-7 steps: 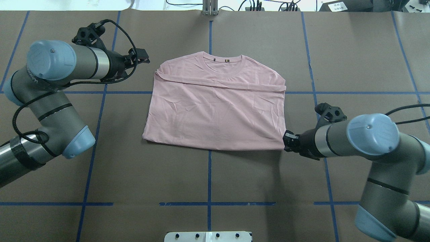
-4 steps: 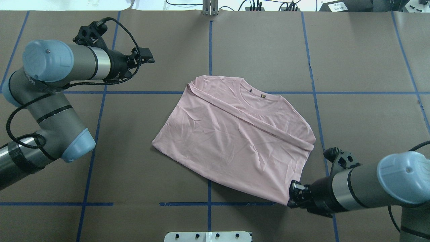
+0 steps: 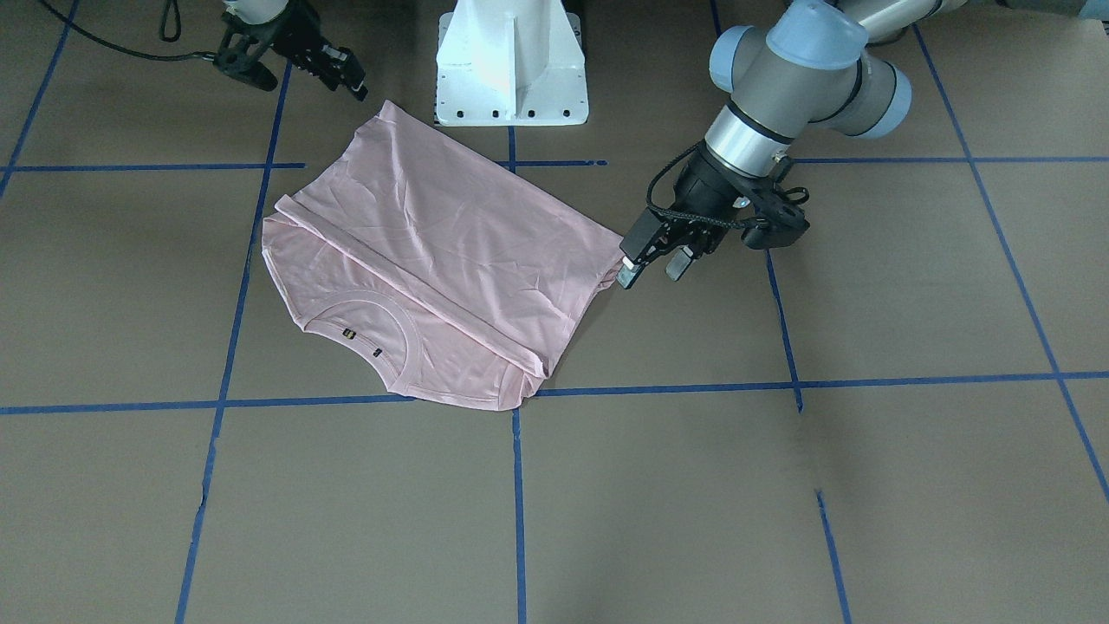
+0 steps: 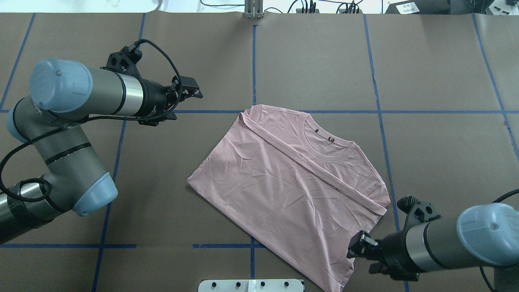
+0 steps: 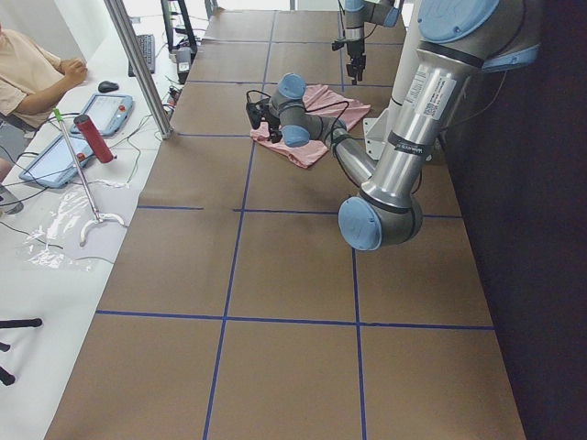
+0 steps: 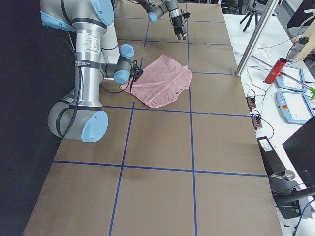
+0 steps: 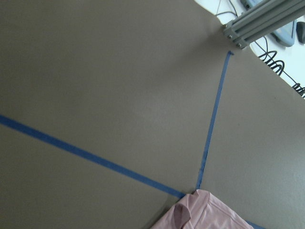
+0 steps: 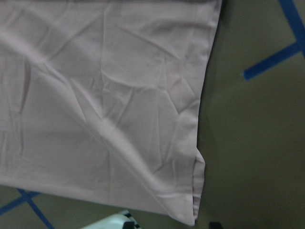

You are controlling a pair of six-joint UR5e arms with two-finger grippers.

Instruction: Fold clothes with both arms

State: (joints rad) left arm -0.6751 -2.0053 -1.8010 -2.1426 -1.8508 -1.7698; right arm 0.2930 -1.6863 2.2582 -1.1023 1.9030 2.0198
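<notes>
The pale pink T-shirt (image 4: 292,190) lies folded and flat on the table, turned diagonally, collar toward the far right; its small dark print shows at the collar. It also shows in the front view (image 3: 433,251) and fills the right wrist view (image 8: 105,105). My right gripper (image 4: 353,248) sits just beside the shirt's near right edge, close to its near corner. The wrist view shows that corner lying free, so the jaws look open. My left gripper (image 3: 651,270) is open and empty, raised above the table left of the shirt and apart from it.
The white pedestal base (image 3: 511,65) stands at the table's near edge, close to the shirt's near corner. Blue tape lines grid the brown table. An aluminium post (image 4: 253,10) stands at the far edge. An operator's desk with a red bottle (image 5: 92,137) lies beyond the table.
My right gripper pulled the shirt's corner toward the robot, swinging the shirt clockwise and rightward, and no longer holds it. My left gripper moved right, toward the shirt.
</notes>
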